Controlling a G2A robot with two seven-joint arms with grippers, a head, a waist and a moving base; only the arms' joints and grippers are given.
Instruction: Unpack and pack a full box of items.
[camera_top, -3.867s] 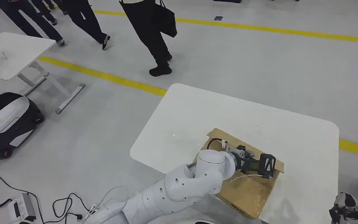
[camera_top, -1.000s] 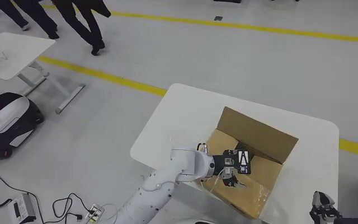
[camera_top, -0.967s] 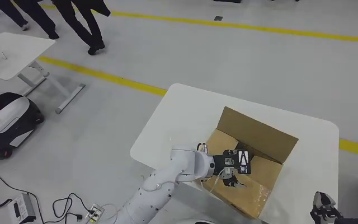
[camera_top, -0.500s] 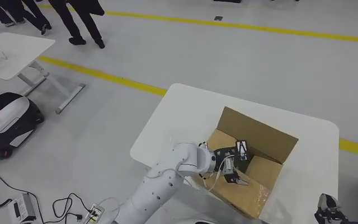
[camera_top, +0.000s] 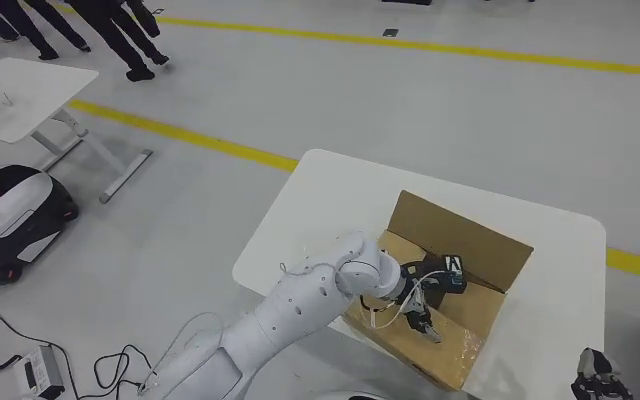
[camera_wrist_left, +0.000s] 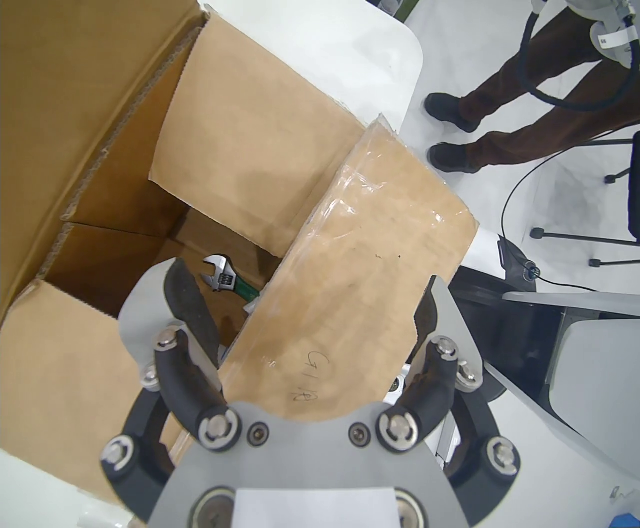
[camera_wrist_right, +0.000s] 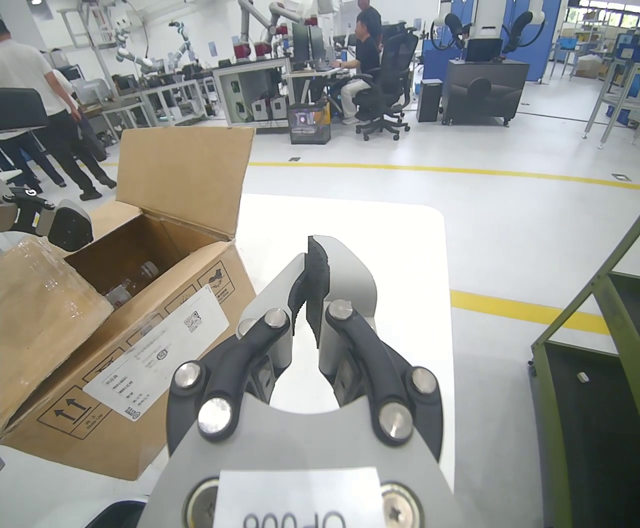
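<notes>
You will find the white round-cornered table (camera_top: 320, 210) carrying the brown cardboard box (camera_top: 455, 240) on its right half, near the robot's edge. The box is open. Its far flap stands upright, and its near flap with clear tape (camera_wrist_left: 380, 225) is folded inward.

The left gripper (camera_wrist_left: 305, 280) hangs over the opening with its jaws spread wide and holding nothing. The taped flap lies below and between the fingers (camera_wrist_left: 182, 295); you cannot tell whether they touch it. Down inside the box lies a silver adjustable wrench with a green handle (camera_wrist_left: 222, 277).

Further right, off the table's corner, the right gripper (camera_wrist_right: 312, 260) has its pads pressed together on nothing and points forward past the box's labelled side. Its view shows a clear jar (camera_wrist_right: 135, 280) within the box.
</notes>
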